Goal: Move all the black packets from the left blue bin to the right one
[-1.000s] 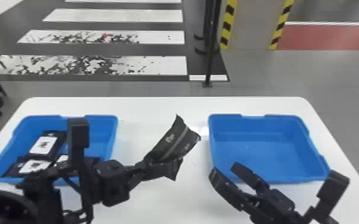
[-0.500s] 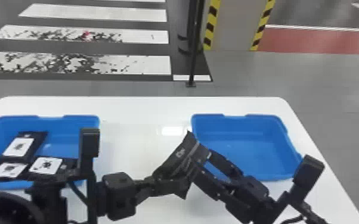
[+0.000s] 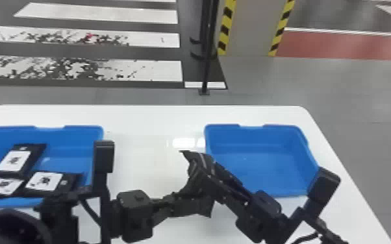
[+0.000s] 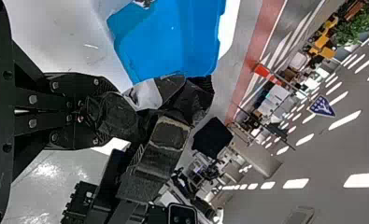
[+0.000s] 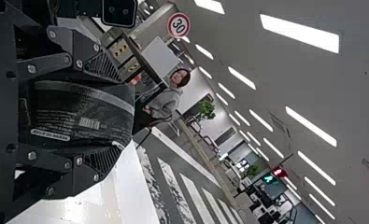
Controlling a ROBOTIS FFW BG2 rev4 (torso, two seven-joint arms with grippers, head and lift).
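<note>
- White table (image 3: pixel 152 120) is spanning the lower frame.
- Black packet (image 3: pixel 203 208) is running lengthwise toward upper left.
- Left gripper (image 3: pixel 185 199) is clamping it.
- Right gripper (image 3: pixel 205 167) is straddling it, jaws apart.

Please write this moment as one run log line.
left gripper: shut on black packet; right gripper: open around same packet; place: over white table, near right blue plastic bin; left blue bin: three white-labelled black packets
</note>
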